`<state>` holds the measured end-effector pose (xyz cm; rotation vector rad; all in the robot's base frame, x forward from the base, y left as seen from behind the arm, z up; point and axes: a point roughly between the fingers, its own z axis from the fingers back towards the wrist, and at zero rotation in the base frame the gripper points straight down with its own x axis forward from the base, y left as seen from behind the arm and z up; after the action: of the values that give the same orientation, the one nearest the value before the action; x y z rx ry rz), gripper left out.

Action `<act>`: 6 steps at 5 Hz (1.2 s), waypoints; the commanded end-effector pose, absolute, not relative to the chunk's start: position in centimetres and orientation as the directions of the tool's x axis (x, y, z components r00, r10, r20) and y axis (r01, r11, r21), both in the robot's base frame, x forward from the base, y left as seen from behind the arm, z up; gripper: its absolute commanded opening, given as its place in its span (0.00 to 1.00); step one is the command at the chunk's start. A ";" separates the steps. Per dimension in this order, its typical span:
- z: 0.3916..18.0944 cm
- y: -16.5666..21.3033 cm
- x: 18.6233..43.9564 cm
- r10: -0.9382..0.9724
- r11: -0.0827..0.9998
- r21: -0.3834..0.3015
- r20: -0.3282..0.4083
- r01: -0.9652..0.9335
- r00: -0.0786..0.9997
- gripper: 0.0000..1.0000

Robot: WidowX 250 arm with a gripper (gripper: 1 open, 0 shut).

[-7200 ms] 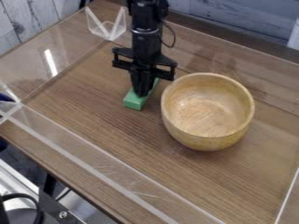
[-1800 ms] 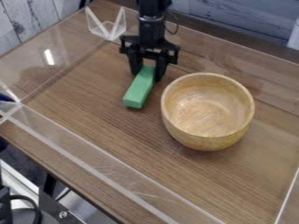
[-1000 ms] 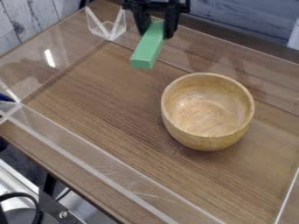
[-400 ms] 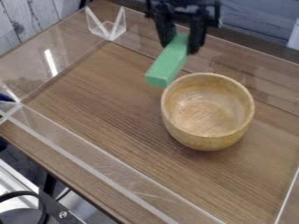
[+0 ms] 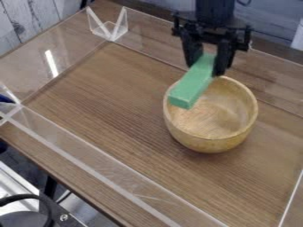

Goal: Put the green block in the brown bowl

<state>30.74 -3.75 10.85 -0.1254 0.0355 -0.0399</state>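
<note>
Green against pale wood: the green block [image 5: 194, 80] hangs clamped at its upper end between the jaws of the gripper [image 5: 212, 55], tilted so that its lower end trails toward 7 o'clock and shows in front of the near-left rim of the brown bowl [image 5: 221, 133]. The grip sits high on the block, presumably so that the long free part can drop into the hollow without the fingers having to go below the rim. The claw points down and is closed on the block, the jaws kept apart only by the block's own thickness.

The bowl stands on the wooden tabletop [image 5: 106, 106] at about 3 o'clock from the middle of the picture, and the gripper is over its 11 o'clock edge. From this single angle it is hard to say whether the block's lower tip is already inside the rim or merely above it; I judge it is above, with nothing touching. The block is held off centre, so a release here might let it strike the thick wall and tip outward; carrying it a little more toward the middle of the bowl looks the safer course
</note>
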 end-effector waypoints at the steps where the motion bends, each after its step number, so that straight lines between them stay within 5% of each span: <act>1: 10.5 -4.5 30.9 -0.068 0.990 -0.126 -0.004 0.067 0.998 0.00; 3: 6.9 -5.4 30.8 -0.095 0.990 -0.112 -0.030 0.091 0.995 0.00; 6: 5.4 -5.1 31.0 -0.097 0.990 -0.112 -0.037 0.092 0.995 0.00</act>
<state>30.28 -5.12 4.28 -0.1056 0.0863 -0.0864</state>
